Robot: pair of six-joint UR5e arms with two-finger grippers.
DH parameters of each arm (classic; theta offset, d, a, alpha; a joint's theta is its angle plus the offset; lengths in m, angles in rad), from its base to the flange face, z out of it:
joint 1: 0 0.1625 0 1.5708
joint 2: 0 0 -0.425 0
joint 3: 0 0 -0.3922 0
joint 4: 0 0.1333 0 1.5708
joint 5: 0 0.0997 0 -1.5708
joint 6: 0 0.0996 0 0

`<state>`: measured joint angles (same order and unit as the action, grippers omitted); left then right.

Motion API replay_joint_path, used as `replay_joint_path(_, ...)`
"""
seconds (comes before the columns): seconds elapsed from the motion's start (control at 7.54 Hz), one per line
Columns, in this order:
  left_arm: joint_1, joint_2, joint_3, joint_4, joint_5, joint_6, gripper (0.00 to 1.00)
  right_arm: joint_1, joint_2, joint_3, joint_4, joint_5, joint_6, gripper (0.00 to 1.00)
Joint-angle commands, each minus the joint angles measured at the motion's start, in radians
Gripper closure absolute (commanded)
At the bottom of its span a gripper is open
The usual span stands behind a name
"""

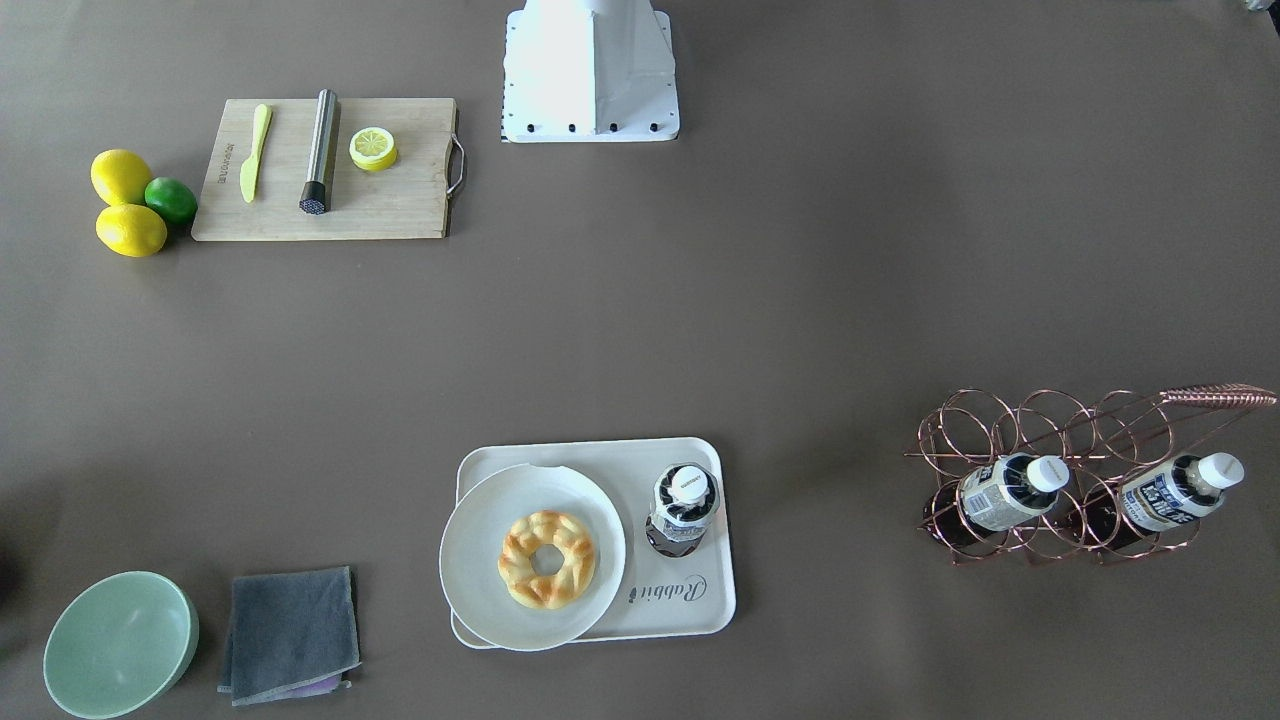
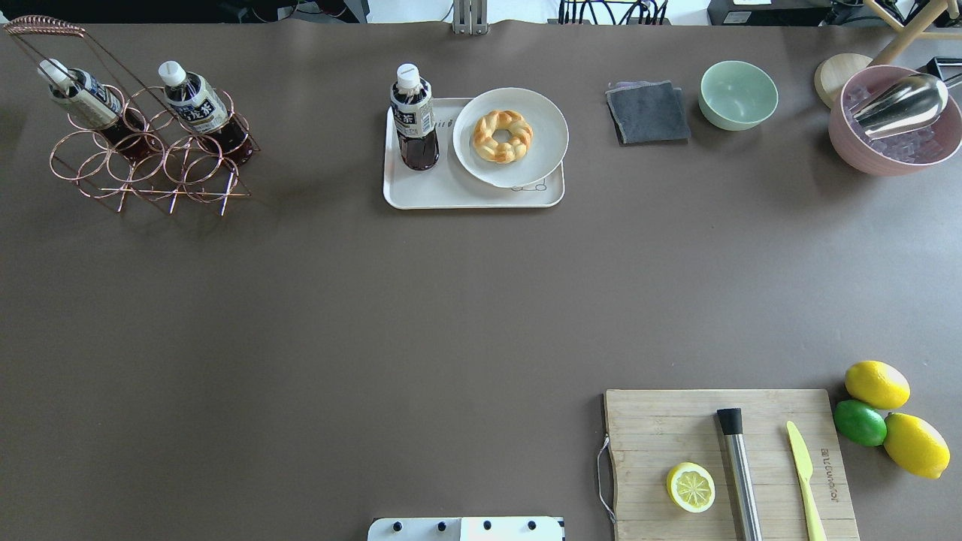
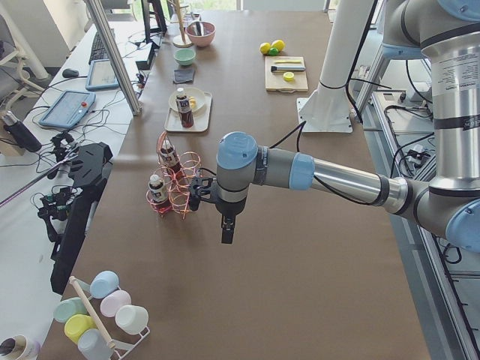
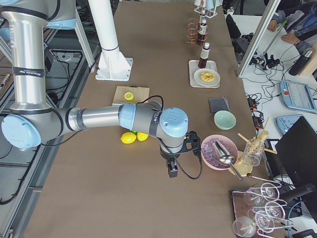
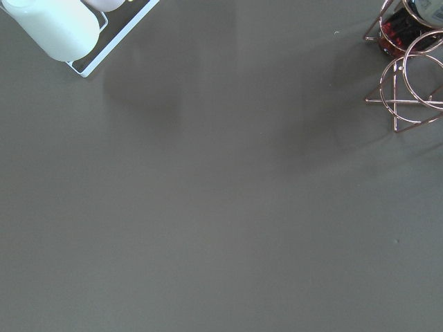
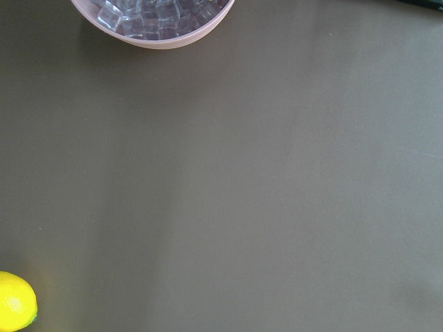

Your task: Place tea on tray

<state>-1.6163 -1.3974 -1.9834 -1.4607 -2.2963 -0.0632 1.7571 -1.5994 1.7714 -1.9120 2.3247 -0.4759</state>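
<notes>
A tea bottle with dark liquid and a white cap stands upright on the cream tray, at the end away from the plate; it also shows in the front view. Two alike bottles stand in a copper wire rack. My left gripper hangs over bare table near the rack, far from the tray. My right gripper hangs near the pink bowl. Both show only in the side views, so I cannot tell whether they are open or shut.
A white plate with a braided ring bun shares the tray. A grey cloth, green bowl and pink ice bowl with scoop stand at the far right. A cutting board with lemon half, and lemons and a lime, are near right.
</notes>
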Motion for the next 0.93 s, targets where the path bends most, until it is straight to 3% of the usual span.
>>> replay_joint_path(0.0, -0.007, 0.003, 0.044, -0.024, 0.0, 0.0, 0.02, -0.071, 0.013, 0.011, 0.004, -0.002, 0.046, 0.01)
replay_joint_path(0.4, -0.037, 0.014, 0.113, -0.096, 0.0, 0.077, 0.02, -0.123, 0.032, 0.0, 0.007, -0.004, 0.062, 0.01)
replay_joint_path(0.8, -0.042, 0.012, 0.083, -0.09, -0.002, 0.072, 0.03, -0.127, 0.018, 0.003, 0.007, -0.001, 0.051, 0.01)
